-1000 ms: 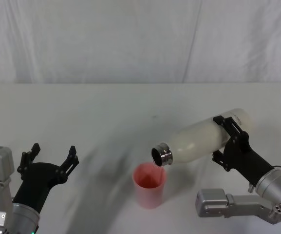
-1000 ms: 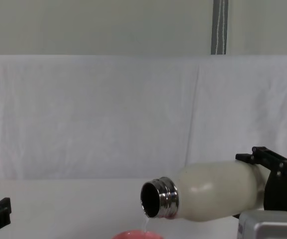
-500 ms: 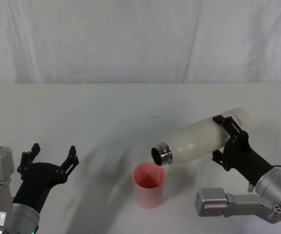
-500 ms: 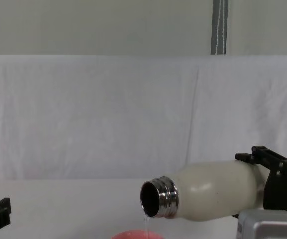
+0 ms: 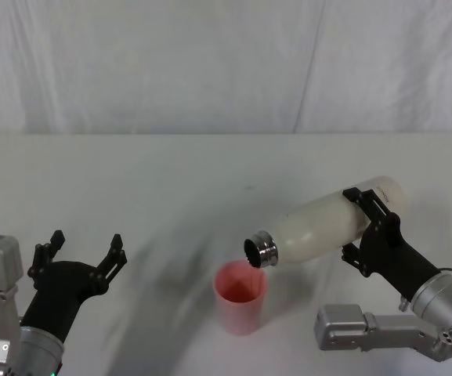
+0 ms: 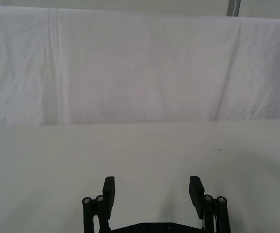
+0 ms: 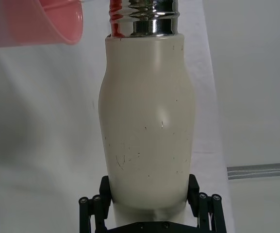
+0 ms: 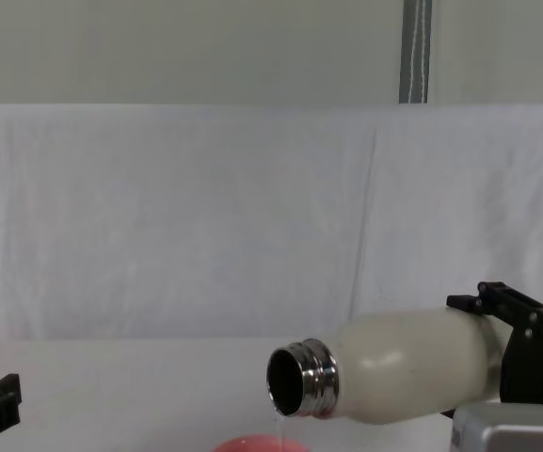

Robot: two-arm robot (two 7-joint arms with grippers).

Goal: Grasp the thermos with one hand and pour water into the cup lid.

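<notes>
while the bottle lies tipped above the cup, things stand so:

right gripper (image 5: 370, 227): clamped on the lower body of the thermos (image 5: 323, 227), a black finger on either side; in the right wrist view the fingers (image 7: 194, 189) press both flanks of the cream-white body near its base.

thermos: held in the air, almost level, steel neck lower than its base and aimed toward the robot's left; the open mouth (image 8: 285, 381) hangs just above the cup lid (image 5: 240, 298) (a thin stream of water drops from the mouth in the chest view).

cup lid: pink-red, upright on the white table (image 5: 171, 180), in front of the robot near the middle, directly under the neck; its rim (image 8: 257, 444) shows at the lower edge of the chest view.

left gripper (image 5: 81, 251): hovers low at the robot's left, well apart from the cup lid, fingers spread wide with nothing between them; the left wrist view shows the two fingertips (image 6: 108, 187) parted over bare table.

backdrop: white cloth (image 5: 210, 63) hangs behind the table.
</notes>
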